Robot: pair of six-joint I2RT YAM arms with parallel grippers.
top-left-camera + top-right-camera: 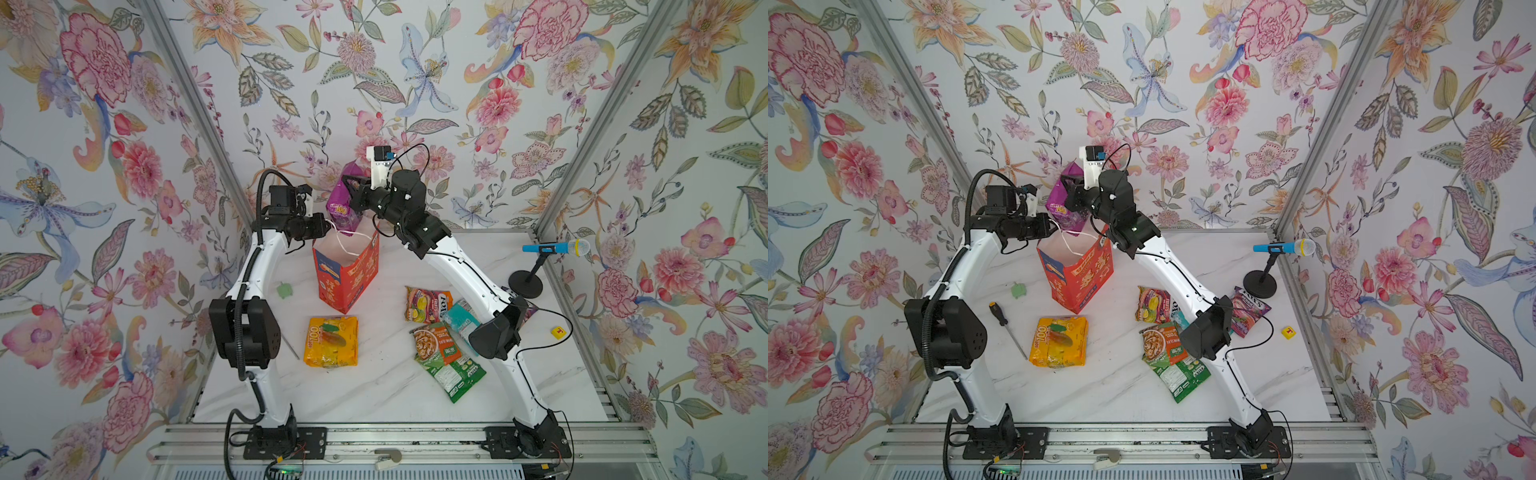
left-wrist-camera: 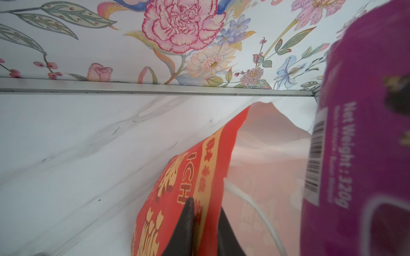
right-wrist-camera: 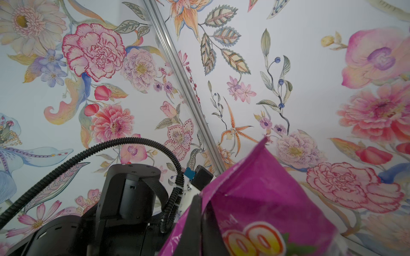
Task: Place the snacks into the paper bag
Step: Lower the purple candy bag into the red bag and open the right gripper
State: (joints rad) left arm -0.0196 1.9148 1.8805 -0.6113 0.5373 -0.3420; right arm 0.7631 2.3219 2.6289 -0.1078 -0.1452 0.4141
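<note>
"Which packet is it on?"

"The glossy purple plastic snack packet [image 1: 343, 199]. The right jaws are clamped on its upper part, and it hangs upright over the open mouth of the red-orange paper gift bag with white cord handles [image 1: 349, 272]. Its lower end looks about level with the rim (whether it's actually inside, I can't tell from here)."

"And the other arm?"

"The left jaws are part open around the bag's wall at the rim, one finger [image 2: 188, 223] on the red outer face and one inside."

"So what makes this drop go well?"

"I'd lower it straight and keep it clear of the loose white cord [image 1: 341, 245] looping across the mouth. I'd let go only once most of the packet is below the rim. The bag looks light and a sideways nudge could tip it, so a firm left hold matters."

"Plenty left?"

"The flat yellow-orange packet [image 1: 331, 341] and a cluster beside the right arm lie on the white marbled surface [image 1: 374, 399]."
</note>
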